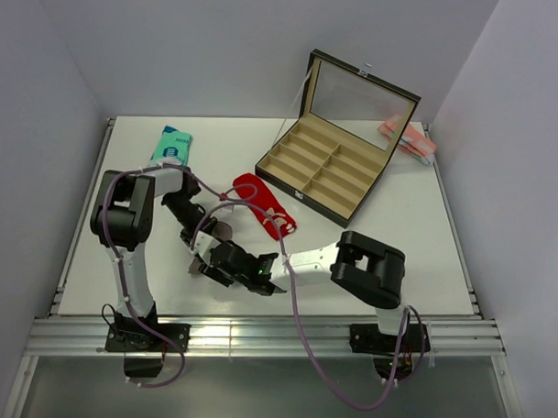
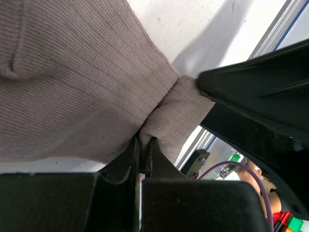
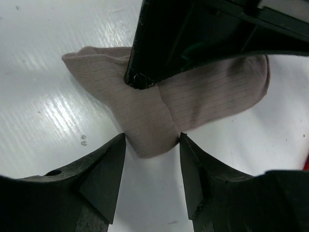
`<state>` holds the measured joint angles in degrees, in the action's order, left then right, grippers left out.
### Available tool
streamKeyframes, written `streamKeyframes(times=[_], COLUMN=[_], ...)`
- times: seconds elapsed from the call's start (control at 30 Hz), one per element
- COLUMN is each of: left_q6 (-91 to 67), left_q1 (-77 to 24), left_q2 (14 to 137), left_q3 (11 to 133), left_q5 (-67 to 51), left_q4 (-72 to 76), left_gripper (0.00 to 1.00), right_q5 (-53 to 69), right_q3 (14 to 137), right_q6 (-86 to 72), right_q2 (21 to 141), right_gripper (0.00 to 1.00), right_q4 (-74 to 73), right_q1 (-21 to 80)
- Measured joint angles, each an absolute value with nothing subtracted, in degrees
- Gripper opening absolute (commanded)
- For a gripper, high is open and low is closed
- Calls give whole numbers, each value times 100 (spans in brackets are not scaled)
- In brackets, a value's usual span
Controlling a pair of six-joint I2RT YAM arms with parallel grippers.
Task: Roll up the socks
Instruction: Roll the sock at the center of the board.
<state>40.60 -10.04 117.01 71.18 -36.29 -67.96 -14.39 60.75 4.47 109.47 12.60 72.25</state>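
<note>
Taupe sock [image 3: 207, 101] pinched in shut left hand [image 2: 143, 144], open right hand [image 3: 152, 140] astride its fold

Left pincer [image 2: 143, 153] clamped tight; right pincer [image 3: 152, 145] jaws apart; both low, tips nearly meeting.

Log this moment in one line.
left end effector: shut on taupe sock | right end effector: open around its fold | red sock: unrolled
</note>
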Motion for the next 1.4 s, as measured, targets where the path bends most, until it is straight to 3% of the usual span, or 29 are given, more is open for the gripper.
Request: streamKeyframes(times=[0.4,0.5,0.53,0.63,0.77,1.07,1.4], left_q6=[3994,3975,3970,3951,3868,3503,2718], left_q1=[-1184,-1216,-1227,-1247,-1247,-1177,54], left_q2=[11955,11968,11968,11966,11926,11292,10757], left_q3=[7435,7470,7481,7491,7483,7428,7605], left_q5=[-3522,-3483,-3476,-3459,-3457,-3741,-4370], left_q4=[-7050,-7072,-7078,-7076,-7024,-5863,-4171], left_gripper=[0,0,0,0,6,22,26], right_q5=[-1616,-1653,-1651,-1671,-1614,-1385,-681], right_q3=[6353,6423,6431,6434,6434,6434,6414], right_q6=[869,884,886,854,777,429,187], right_q2=[11310,11382,11391,11393,11380,11330,11260], right_gripper=[52,36,15,4,0,0,0], right_q4=[1133,1146,1138,1129,1105,1031,1022], right_q1=[7328,7347,7354,7352,7312,6882,6711])
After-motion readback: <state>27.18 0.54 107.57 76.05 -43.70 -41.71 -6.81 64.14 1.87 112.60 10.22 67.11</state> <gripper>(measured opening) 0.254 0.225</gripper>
